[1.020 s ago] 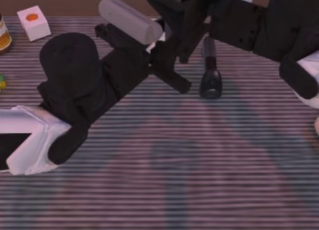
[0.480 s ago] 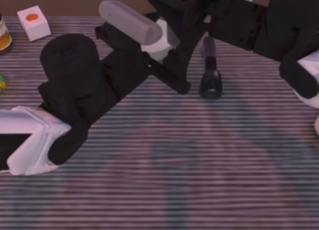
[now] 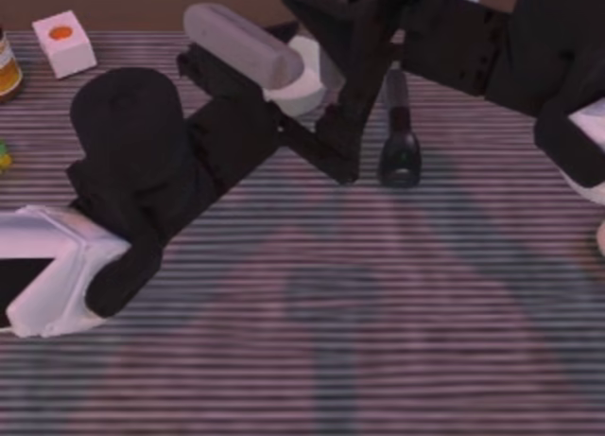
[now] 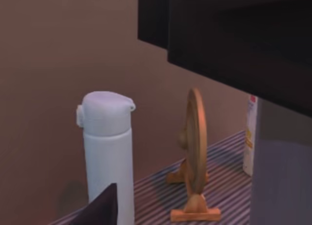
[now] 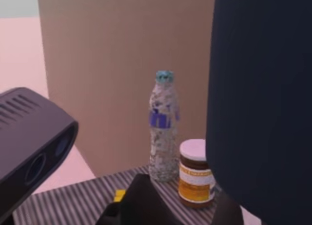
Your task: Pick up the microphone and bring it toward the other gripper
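Microphone (image 5: 263, 103): only its navy head showed, cut off at the edge of the right wrist view. In the top view it lay hidden beneath the crossed arms at the rear middle of the surface (image 3: 312, 304). Long axis and heading unreadable. Left tool (image 3: 331, 152) and right tool (image 3: 354, 67) nearly met, grip state of both undeterminable. Black torch (image 3: 399, 133) lay just right of them.

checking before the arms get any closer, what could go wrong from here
1. The left gripper and right gripper overlap at the table's far middle in the top view, so the arms could collide.
2. The microphone fills much of the right wrist view and may bump that camera.
3. The black torch lies right beside them and could get knocked.
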`<state>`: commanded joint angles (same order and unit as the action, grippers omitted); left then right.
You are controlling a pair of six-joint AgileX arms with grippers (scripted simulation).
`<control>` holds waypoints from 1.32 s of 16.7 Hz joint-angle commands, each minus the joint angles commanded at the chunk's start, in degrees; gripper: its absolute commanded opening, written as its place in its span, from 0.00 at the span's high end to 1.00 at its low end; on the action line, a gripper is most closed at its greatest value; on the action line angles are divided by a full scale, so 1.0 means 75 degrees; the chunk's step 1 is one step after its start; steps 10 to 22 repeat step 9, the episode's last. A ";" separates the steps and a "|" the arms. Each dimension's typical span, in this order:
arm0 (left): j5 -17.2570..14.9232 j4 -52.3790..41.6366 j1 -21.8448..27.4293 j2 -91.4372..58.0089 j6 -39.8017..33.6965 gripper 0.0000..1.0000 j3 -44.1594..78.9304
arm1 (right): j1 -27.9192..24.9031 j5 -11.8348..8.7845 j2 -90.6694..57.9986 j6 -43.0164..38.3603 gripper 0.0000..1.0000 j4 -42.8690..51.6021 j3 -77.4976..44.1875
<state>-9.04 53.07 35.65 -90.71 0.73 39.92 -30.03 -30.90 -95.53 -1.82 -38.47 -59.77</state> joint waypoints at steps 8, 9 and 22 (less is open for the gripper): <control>-0.0282 -0.0166 -0.0463 0.1977 -0.0015 0.00 -0.1797 | 0.0830 -0.0893 0.0595 -0.0055 1.00 -0.0098 0.0655; -0.0285 -0.0166 -0.0466 0.1990 -0.0015 0.00 -0.1809 | 0.0837 -0.0900 0.0600 -0.0055 1.00 -0.0099 0.0659; -0.0285 -0.0166 -0.0466 0.1990 -0.0015 0.00 -0.1809 | 0.0837 -0.0900 0.0600 -0.0055 1.00 -0.0099 0.0659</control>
